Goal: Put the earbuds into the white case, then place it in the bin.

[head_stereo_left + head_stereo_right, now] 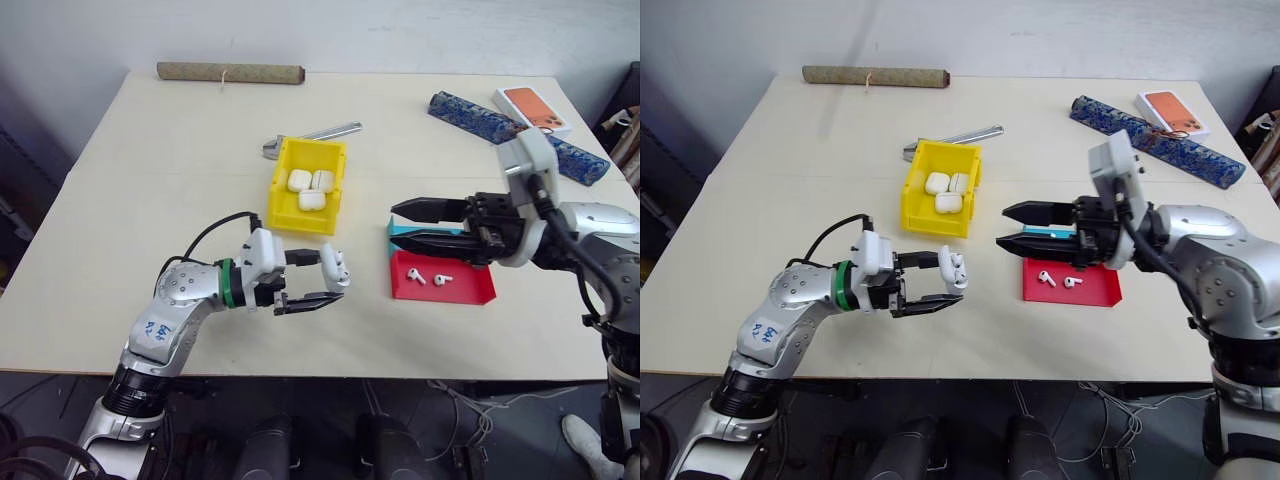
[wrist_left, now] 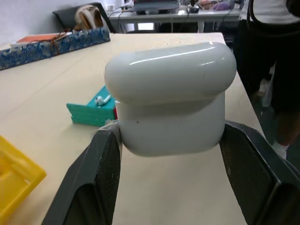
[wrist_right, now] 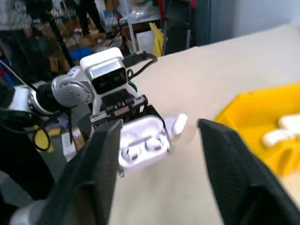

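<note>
Right wrist view showing left pincer (image 3: 133, 136) clamping the white case (image 3: 140, 140), lid hinged open, 2 earbuds (image 3: 139, 149) sitting inside. Hovering above the bench (image 1: 150, 180), near the yellow bin (image 1: 308, 187) holding 3 closed cases (image 1: 311, 187). Right pincer (image 1: 402, 222) standing parted and empty, hanging over the red tray (image 1: 470, 290) carrying 2 loose earbuds (image 1: 428, 278), teal tray (image 1: 400, 229) behind.

A pale beige table (image 1: 150, 170) stands against a plain white wall (image 1: 300, 30), with cluttered desks (image 2: 154, 11) and a dark chair (image 2: 84, 16) beyond it.
</note>
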`<state>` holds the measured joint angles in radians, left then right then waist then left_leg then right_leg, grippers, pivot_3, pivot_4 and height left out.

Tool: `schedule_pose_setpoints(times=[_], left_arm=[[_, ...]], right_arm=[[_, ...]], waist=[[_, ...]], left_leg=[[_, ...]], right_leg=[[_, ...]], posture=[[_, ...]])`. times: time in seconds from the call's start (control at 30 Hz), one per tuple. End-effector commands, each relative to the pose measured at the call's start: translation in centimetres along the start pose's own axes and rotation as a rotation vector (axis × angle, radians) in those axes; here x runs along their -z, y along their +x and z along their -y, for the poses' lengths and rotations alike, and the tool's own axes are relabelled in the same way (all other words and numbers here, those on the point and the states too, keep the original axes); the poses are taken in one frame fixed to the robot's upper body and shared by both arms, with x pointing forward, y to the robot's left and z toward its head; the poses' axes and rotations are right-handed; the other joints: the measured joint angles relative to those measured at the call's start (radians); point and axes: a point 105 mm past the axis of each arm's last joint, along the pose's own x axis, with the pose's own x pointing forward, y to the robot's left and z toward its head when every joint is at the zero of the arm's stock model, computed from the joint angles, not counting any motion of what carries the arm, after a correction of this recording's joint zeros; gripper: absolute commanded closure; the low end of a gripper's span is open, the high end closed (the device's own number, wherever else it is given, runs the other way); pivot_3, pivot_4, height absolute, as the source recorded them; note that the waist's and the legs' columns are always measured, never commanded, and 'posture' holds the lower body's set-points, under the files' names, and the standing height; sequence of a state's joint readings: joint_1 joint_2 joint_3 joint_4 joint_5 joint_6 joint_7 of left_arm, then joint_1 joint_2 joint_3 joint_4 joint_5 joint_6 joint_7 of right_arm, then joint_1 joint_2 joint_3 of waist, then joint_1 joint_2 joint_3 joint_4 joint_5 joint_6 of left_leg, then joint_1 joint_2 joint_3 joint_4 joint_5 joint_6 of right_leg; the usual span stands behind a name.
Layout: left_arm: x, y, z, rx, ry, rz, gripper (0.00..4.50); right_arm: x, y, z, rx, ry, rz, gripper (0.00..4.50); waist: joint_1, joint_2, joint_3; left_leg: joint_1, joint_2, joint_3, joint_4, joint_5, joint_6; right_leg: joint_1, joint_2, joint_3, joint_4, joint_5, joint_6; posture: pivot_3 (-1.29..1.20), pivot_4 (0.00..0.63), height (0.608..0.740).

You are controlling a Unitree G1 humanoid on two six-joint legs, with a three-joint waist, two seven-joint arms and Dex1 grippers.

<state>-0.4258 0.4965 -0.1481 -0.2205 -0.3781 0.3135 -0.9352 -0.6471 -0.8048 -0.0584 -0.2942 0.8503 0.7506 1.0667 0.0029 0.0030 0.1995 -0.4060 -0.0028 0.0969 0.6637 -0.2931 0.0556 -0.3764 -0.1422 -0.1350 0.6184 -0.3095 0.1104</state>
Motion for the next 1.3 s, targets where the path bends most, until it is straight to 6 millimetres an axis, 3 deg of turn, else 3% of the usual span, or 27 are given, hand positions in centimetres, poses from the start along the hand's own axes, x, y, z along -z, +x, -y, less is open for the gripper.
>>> schedule_pose_setpoints(times=[0.03, 0.13, 0.17, 0.37, 0.73, 1.0, 1.1, 1.23, 1.3], left_arm=[[-0.7, 0.8, 0.0, 0.016, 0.043, -0.041, 1.76], [-0.5, 1.1, 0.1, 0.028, 0.046, -0.08, 1.76], [-0.5, 1.2, 0.1, 0.023, 0.04, -0.082, 1.76], [-0.7, 1.4, 0.1, 0.006, 0.014, -0.07, 1.76], [-1.0, 1.4, 0.2, -0.007, -0.002, -0.047, 1.76], [-0.9, 0.8, 0.1, -0.035, 0.007, -0.037, 1.76], [-0.9, 0.3, 0.3, -0.042, 0.008, -0.031, 1.76], [-0.8, -1.3, 0.3, -0.075, -0.016, -0.027, 1.76], [-1.0, -2.3, 0.4, -0.084, -0.034, -0.012, 1.76]], right_arm=[[-0.2, 2.7, -1.2, -0.084, -0.14, -0.041, 3.28], [0.0, 4.2, -1.7, -0.122, -0.186, -0.069, 4.31], [0.1, 4.5, -1.7, -0.127, -0.192, -0.076, 4.45], [1.5, 5.8, -1.8, -0.135, -0.239, -0.19, 4.45], [3.5, 5.6, -1.0, -0.1, -0.255, -0.336, 4.45], [3.6, 2.6, 0.4, -0.019, -0.213, -0.322, 4.45], [3.2, 1.1, 0.2, 0.024, -0.164, -0.186, 4.45], [2.8, -2.6, 1.0, 0.201, -0.069, 0.023, 4.45], [3.5, -5.2, 1.1, 0.308, -0.062, 0.072, 4.09]], waist=[[0.001, 0.0, 0.0], [-0.001, 0.0, 0.0], [0.0, 0.0, 0.0], [0.0, -0.001, 0.0], [0.0, -0.001, 0.0], [0.0, -0.001, 0.0], [0.004, -0.002, 0.0], [0.014, -0.002, 0.0], [0.019, -0.002, 0.0]], left_leg=[[0.0, 0.0, 0.0, 0.0, 0.0, 0.0], [0.0, 0.0, 0.0, 0.0, 0.0, 0.0], [0.0, 0.0, 0.0, 0.0, 0.0, 0.0], [0.0, 0.0, -0.001, 0.001, 0.0, 0.0], [0.0, 0.0, -0.001, 0.001, 0.0, 0.0], [0.0, -0.001, -0.001, 0.001, 0.0, 0.0], [0.0, -0.001, -0.001, 0.0, 0.0, 0.0], [0.0, -0.001, -0.001, 0.0, 0.0, 0.0], [0.0, 0.0, -0.001, 0.001, 0.0, 0.0]], right_leg=[[0.0, -0.002, 0.0, 0.0, 0.0, 0.0], [0.0, -0.003, -0.001, 0.0, 0.0, 0.0], [0.0, -0.003, -0.001, 0.0, 0.0, 0.0], [0.0, -0.003, -0.001, 0.0, 0.0, 0.0], [0.0, -0.003, -0.001, 0.0, 0.0, 0.0], [0.0, -0.003, -0.001, 0.0, 0.0, 0.0], [0.001, -0.003, -0.001, 0.0, 0.0, 0.0], [0.001, -0.003, -0.001, 0.0, 0.0, 0.0], [0.002, -0.003, -0.001, -0.001, 0.0, 0.0]], posture=[[0.0, 0.15, 0.74], [0.0, 0.15, 0.74], [0.0, 0.15, 0.74], [0.0, 0.15, 0.74], [0.0, 0.15, 0.74], [0.0, 0.15, 0.74], [0.0, 0.15, 0.74], [0.0, 0.15, 0.74], [0.0, 0.15, 0.74]])
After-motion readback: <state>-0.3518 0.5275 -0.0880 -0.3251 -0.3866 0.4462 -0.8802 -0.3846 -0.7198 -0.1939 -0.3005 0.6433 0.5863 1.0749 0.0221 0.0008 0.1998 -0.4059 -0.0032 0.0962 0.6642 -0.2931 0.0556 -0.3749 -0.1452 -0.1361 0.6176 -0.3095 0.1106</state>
